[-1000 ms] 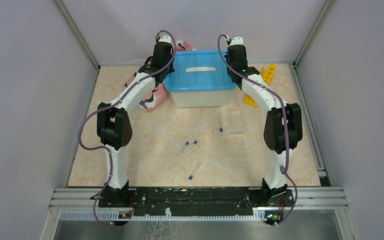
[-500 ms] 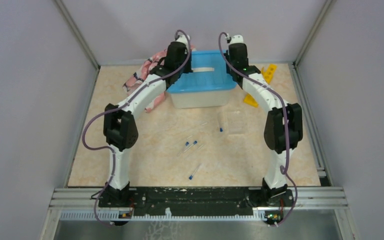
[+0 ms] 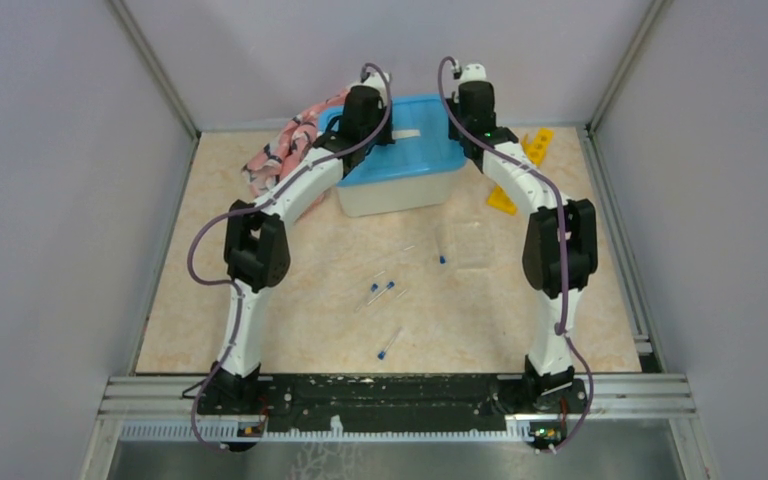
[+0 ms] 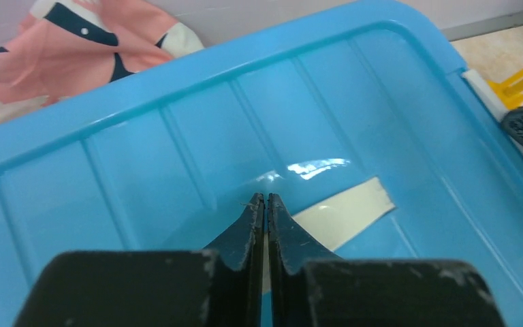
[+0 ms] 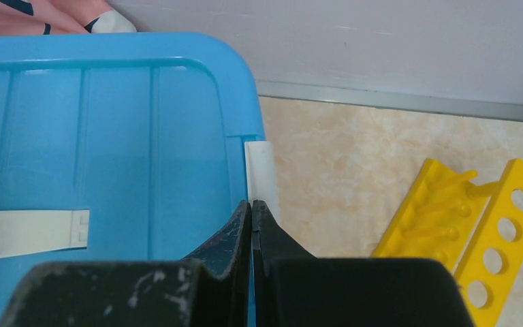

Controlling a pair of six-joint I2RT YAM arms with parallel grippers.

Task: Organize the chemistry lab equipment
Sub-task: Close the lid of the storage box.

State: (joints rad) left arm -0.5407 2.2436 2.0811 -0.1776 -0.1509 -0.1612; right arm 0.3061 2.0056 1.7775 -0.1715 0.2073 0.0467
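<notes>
Comparing this moment with the frames of a second back shows three changes.

1. Both hands have gone from partly apart to fingers together. Neither holds anything.
2. The left hand has travelled from the left flank of the bin inward across the blue lid. Its tips now sit low over the lid centre, just beside the white strip. Whether they touch the lid cannot be told.
3. The white bin has turned slightly on the worktop, and more of the pink whale-print cloth is exposed behind the left arm.

The right hand has kept its station at the right edge of the lid, with its tips at the white tab.

Consequence for the task: the step in hand appears to be gaining access to the bin, not sorting. The lid is on. No equipment has been collected.
- The blue-capped clear tubes lie scattered on the open worktop, well apart from both hands.
- The yellow holed rack lies to the right of the bin, near the back wall.

Markings: the white strip carries no legible text. Faint marks at its end in the right wrist view are too small to read. No brand shows on the bin, lid or rack.
</notes>
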